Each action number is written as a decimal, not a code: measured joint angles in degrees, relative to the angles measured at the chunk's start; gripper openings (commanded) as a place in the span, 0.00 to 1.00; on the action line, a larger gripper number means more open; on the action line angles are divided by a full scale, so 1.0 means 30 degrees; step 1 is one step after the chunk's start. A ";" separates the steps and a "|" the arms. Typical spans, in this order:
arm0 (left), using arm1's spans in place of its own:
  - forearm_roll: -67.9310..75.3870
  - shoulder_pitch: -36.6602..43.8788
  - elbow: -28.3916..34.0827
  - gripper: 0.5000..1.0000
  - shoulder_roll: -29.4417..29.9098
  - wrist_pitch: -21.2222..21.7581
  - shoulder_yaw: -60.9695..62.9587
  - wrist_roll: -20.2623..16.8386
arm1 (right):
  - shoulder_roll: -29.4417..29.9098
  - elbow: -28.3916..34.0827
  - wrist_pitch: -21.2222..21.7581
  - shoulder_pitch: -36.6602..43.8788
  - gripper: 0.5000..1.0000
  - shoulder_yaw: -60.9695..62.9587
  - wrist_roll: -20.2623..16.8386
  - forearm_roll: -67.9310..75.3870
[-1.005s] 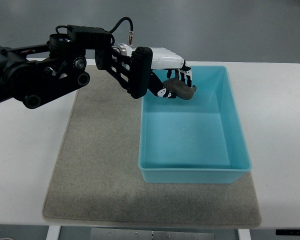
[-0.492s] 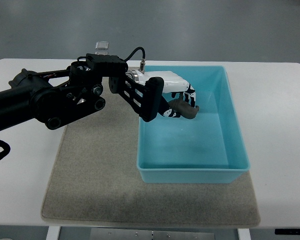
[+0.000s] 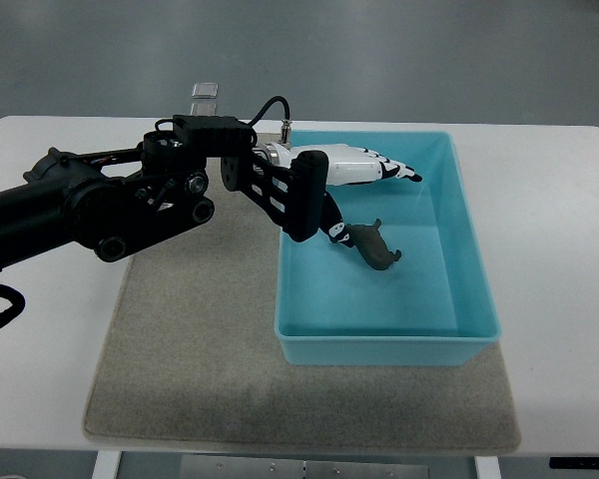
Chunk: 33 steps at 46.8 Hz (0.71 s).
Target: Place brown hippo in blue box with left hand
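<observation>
Nearest you lay the grey mat on the white table; its near edge ran almost to the table's near edge, and its right part carried the blue box; the box sat with its long side running near to far, its near wall a little in from the mat's near edge and its far wall about level with the mat's far edge.

Inside the box you could see the brown hippo; it was over the box floor near the middle of the box, clear of the left wall, tilted with one end towards the right; whether it rested flat on the floor or was just above it, you could not tell from this one view.

Above and just beyond the hippo was the left hand; its white-backed fingers were stretched out straight and apart, pointing right over the far part of the box, and they clasped nothing; the thumb side reached down near the hippo, and you could not tell whether it touched the toy.

Behind the hand the black left arm ran leftwards over the far left corner of the mat and off the left edge; a black cable looped above the wrist.
</observation>
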 measured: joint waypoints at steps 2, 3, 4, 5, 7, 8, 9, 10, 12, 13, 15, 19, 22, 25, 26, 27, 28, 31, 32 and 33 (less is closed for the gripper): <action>-0.1076 -0.0021 0.0001 1.00 0.0044 0.0000 -0.0073 0.0000 | 0.0000 0.0000 0.0000 -0.0002 0.87 0.0000 -0.0002 0.0000; -0.1627 -0.0052 0.0003 1.00 0.0062 0.0000 -0.0131 0.0000 | 0.0000 0.0000 0.0000 -0.0002 0.87 0.0000 -0.0002 0.0000; -0.2156 -0.0105 0.0005 1.00 0.0084 0.0000 -0.0208 0.0000 | 0.0000 0.0000 0.0000 -0.0001 0.87 0.0000 0.0000 0.0000; -0.2645 -0.0165 0.0005 1.00 0.0118 0.0000 -0.0279 0.0000 | 0.0000 0.0000 0.0000 0.0003 0.87 0.0000 -0.0001 0.0000; -0.3557 -0.0273 0.0005 1.00 0.0264 0.0001 -0.0426 0.0000 | 0.0000 0.0000 0.0000 0.0001 0.87 0.0000 -0.0001 0.0000; -0.3923 -0.0308 0.0008 1.00 0.0367 0.0001 -0.0484 0.0001 | 0.0000 0.0000 0.0000 -0.0002 0.87 0.0000 0.0001 0.0000; -0.4326 -0.0344 0.0011 1.00 0.0502 0.0001 -0.0561 0.0001 | 0.0000 0.0000 0.0000 -0.0004 0.87 0.0000 -0.0002 0.0000; -0.4652 -0.0357 0.0011 1.00 0.0592 0.0001 -0.0650 0.0002 | 0.0000 0.0000 0.0000 -0.0003 0.87 0.0000 0.0001 0.0000; -0.5368 -0.0369 0.0011 1.00 0.0795 0.0001 -0.0862 0.0003 | 0.0000 0.0000 0.0000 0.0005 0.87 0.0001 0.0003 0.0001; -0.5795 -0.0373 0.0022 1.00 0.0912 0.0001 -0.1004 0.0004 | 0.0000 0.0000 0.0000 0.0003 0.87 0.0000 -0.0002 0.0000; -0.6635 -0.0372 0.0026 1.00 0.1142 0.0000 -0.1266 0.0006 | 0.0000 0.0001 0.0001 0.0003 0.87 0.0000 0.0000 0.0000; -0.9048 -0.0350 0.0082 1.00 0.1702 -0.0152 -0.1798 0.0008 | 0.0000 0.0000 0.0001 0.0008 0.87 0.0000 0.0000 0.0000; -1.1178 -0.0337 0.0322 1.00 0.2149 -0.0306 -0.1878 0.0019 | 0.0000 0.0000 0.0000 0.0000 0.87 0.0000 -0.0001 0.0000; -1.3081 -0.0338 0.0609 1.00 0.2555 -0.0454 -0.1878 0.0034 | 0.0000 0.0000 0.0000 0.0000 0.87 0.0000 -0.0002 -0.0001; -1.3652 -0.0337 0.0721 1.00 0.2690 -0.0532 -0.1875 0.0035 | 0.0000 0.0000 0.0000 0.0008 0.87 0.0000 -0.0001 -0.0001; -1.4175 -0.0338 0.0851 1.00 0.2819 -0.0621 -0.1871 0.0036 | 0.0000 0.0001 0.0001 0.0005 0.87 0.0000 0.0000 0.0000; -1.4723 -0.0338 0.1008 1.00 0.2978 -0.0749 -0.1864 0.0037 | 0.0000 0.0000 -0.0001 0.0001 0.87 0.0000 -0.0002 -0.0001; -1.6048 -0.0339 0.1477 1.00 0.3388 -0.1293 -0.1849 0.0038 | 0.0000 0.0001 0.0000 0.0009 0.87 0.0000 -0.0001 0.0000; -1.6420 -0.0339 0.1627 1.00 0.3497 -0.1485 -0.1846 0.0048 | 0.0000 0.0000 -0.0001 0.0003 0.87 0.0000 -0.0002 -0.0001; -1.6810 -0.0339 0.1777 1.00 0.3607 -0.1694 -0.1843 0.0056 | 0.0000 0.0000 0.0000 0.0003 0.87 0.0000 -0.0001 -0.0002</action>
